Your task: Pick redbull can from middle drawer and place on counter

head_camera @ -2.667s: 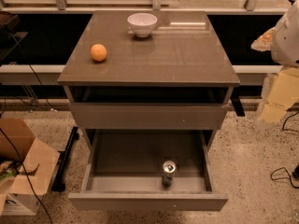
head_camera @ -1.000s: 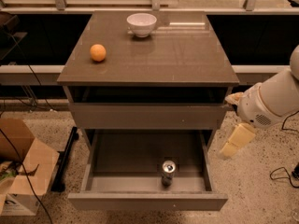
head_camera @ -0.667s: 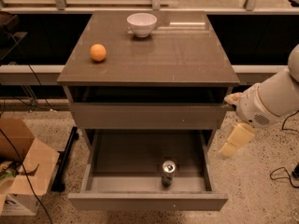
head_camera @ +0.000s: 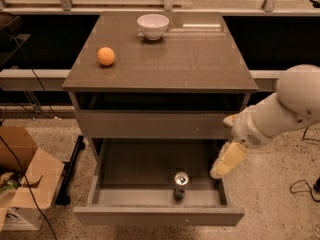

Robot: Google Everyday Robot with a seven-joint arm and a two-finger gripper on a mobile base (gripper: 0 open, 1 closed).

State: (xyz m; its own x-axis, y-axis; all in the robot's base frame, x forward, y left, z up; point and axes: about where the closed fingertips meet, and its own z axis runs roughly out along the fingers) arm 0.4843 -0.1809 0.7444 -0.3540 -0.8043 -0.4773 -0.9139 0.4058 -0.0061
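Observation:
The redbull can stands upright on the floor of the open middle drawer, near its front wall and right of centre. The gripper, cream coloured, hangs on the white arm over the drawer's right side wall, right of the can and above it, apart from it. The counter tops the cabinet.
An orange lies at the counter's left and a white bowl at its back. A shut drawer front sits above the open drawer. A cardboard box stands on the floor at the left. Cables lie at the right.
The arm has come in from the far right and lowered the gripper to the drawer's right wall, edging further left and down in the last second. The can has not moved.

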